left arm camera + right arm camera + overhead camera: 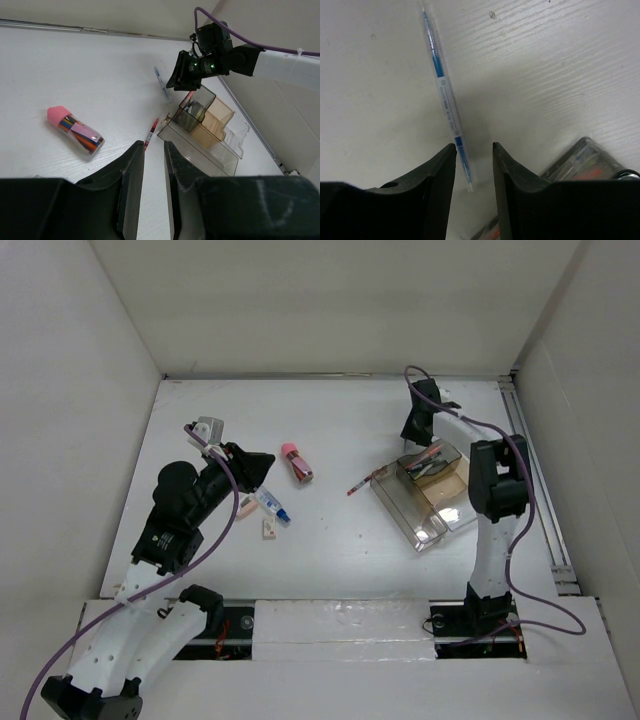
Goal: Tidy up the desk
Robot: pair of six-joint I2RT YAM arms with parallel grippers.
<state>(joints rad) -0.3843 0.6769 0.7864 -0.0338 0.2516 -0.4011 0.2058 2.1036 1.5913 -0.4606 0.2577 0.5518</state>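
Right end effector (474,147), apart, straddles a blue pen (442,90); left end effector (153,146) seemingly apart too.

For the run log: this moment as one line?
left gripper: open, empty | right gripper: open above blue pen | red pen: loose beside tray

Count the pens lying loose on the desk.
2: a red pen left of the clear tray, a blue pen under the right gripper. The blue-capped tube near the left gripper may be another.
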